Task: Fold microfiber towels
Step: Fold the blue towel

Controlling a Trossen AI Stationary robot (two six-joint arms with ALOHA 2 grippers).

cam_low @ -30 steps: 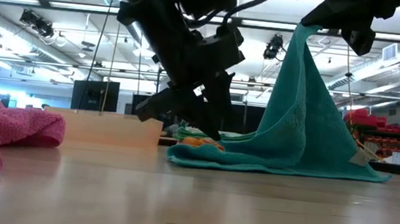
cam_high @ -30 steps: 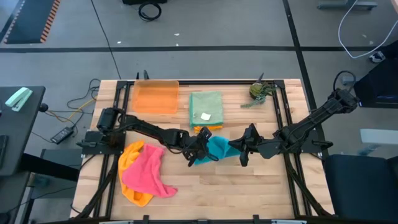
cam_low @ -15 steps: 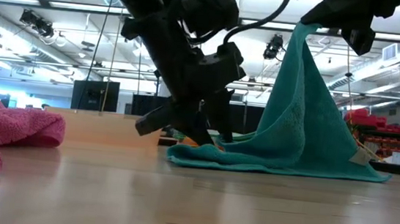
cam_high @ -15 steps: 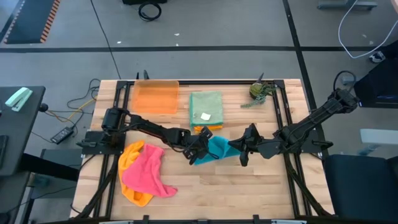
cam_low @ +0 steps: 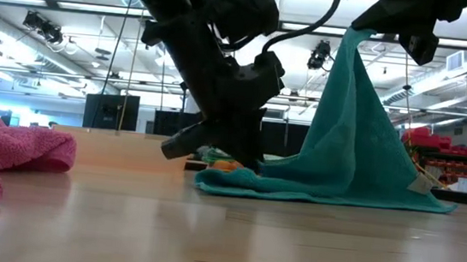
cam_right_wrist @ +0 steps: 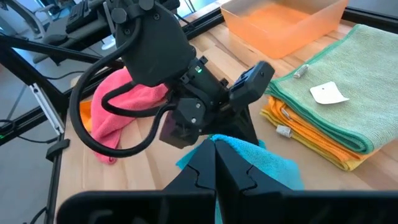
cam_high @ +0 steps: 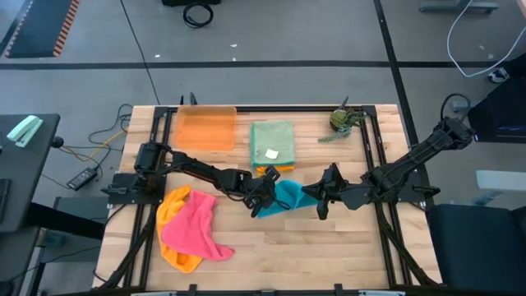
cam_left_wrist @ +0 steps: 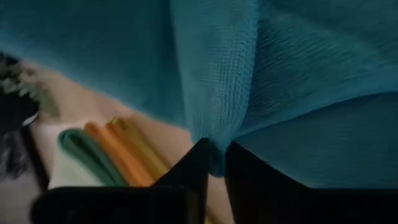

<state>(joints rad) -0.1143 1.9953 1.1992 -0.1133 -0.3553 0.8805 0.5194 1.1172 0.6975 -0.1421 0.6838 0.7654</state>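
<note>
A teal towel point(cam_high: 286, 197) stands like a tent at the table's middle. Its peak hangs from my right gripper point(cam_low: 359, 30), which is shut on it, and its lower part point(cam_low: 331, 190) is spread on the wood. My left gripper point(cam_low: 246, 162) is down at the towel's low left end, shut on it. Folded towels, green over orange point(cam_high: 273, 146), lie stacked just beyond it. A pink towel point(cam_high: 196, 224) lies crumpled over an orange-yellow one point(cam_high: 171, 205) at the near left. My left gripper pinches a bunched ridge of the teal towel point(cam_left_wrist: 214, 142) between its two fingers, at the towel's low left end. It comes slanting down from the table's left. That end sits just above the wood. My right gripper pinches the towel's top point(cam_low: 351, 41) between its shut fingers, coming from the table's right. The cloth hangs below the fingers and slopes down to the table.
A translucent orange tray point(cam_high: 205, 129) stands at the far left beside the folded stack. A small green plant-like thing point(cam_high: 343, 122) lies at the far right. Bare wood shows along the near edge to the right of the pink towel.
My left gripper has sunk a little onto the teal towel's low left end and shut on it. My right gripper has kept the towel's peak up, and the towel's shape has not changed.
</note>
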